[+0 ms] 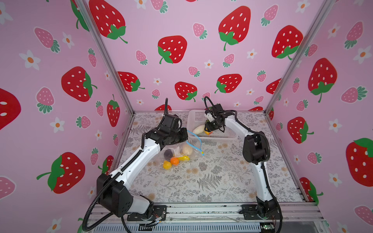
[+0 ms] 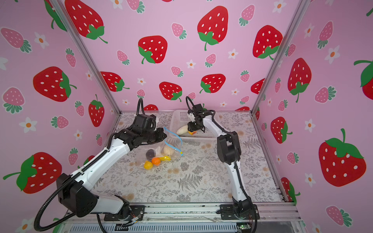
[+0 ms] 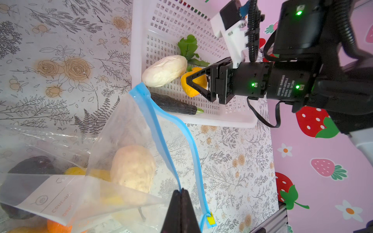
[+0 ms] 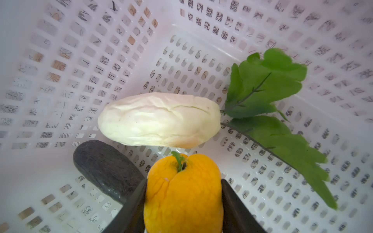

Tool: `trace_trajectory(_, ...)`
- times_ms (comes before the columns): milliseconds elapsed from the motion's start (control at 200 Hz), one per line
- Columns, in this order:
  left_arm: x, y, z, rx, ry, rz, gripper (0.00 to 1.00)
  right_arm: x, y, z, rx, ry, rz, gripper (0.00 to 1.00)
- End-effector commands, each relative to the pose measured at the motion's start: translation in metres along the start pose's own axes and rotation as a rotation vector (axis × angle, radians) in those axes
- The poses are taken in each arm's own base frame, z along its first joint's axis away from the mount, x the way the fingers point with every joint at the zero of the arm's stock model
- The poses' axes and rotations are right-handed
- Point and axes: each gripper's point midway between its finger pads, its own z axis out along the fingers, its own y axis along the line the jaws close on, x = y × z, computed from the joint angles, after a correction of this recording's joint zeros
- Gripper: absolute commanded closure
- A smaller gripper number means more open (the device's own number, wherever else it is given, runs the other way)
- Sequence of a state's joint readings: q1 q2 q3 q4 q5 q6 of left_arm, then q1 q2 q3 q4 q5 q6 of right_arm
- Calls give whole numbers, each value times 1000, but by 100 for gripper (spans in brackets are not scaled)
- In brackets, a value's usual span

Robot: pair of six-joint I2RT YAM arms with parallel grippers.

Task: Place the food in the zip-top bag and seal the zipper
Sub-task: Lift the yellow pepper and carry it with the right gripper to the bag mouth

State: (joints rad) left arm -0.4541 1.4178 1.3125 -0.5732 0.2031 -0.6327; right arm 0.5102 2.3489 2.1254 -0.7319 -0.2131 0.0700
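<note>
1. Two arms reach over the floral table point(image 1: 212, 181). On the left, the left gripper point(image 3: 181, 191) is pinched fully together on the mouth edge of the zip-top bag point(image 3: 125, 125), right at the blue zipper point(image 3: 161, 131).
2. Held this way, the bag lies on the table just in front of the basket. Its mouth is raised and gaping, with the zipper's two strips apart.
3. Five pieces of food show inside the bag: a dark purple piece point(image 1: 168, 154), a beige piece point(image 1: 187, 150), a yellow curved piece point(image 1: 184, 158), an orange point(image 1: 174, 161) and a yellow lemon-like piece point(image 1: 167, 165).
4. Farther right and back stands the white perforated basket point(image 1: 194, 118). It holds a white radish point(image 4: 159, 120) with green leaves, a dark long vegetable point(image 4: 107, 167) and a yellow-orange fruit point(image 4: 181, 201).
5. Inside the basket, the right gripper point(image 4: 183, 181) has its jaws about half apart, pressing both sides of the yellow-orange fruit. Whether the fruit is off the basket floor cannot be told.
</note>
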Motion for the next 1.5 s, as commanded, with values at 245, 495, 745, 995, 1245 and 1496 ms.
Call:
trace_trajectory(245, -4, -4, -6, 23, -20, 0, 100, -21, 5, -42, -28, -78, 17, 51)
trace_trajectory(495, -5, -5, -7, 26, -22, 1, 100, -28, 20, -78, -100, -161, 23, 51)
trace_trajectory(745, -5, -6, -5, 31, -18, 0, 100, -19, 55, -119, -251, -256, 21, 53)
trace_trajectory(995, -9, -11, -5, 42, -16, 1, 100, -5, 101, -156, -436, -370, -8, 54)
trace_trajectory(1245, -14, -23, -6, 81, -6, -1, 100, 9, 152, -152, -549, -357, -91, 55)
trace_trajectory(1496, -22, -30, -16, 92, -28, 2, 100, 18, 186, -140, -624, -332, -114, 56)
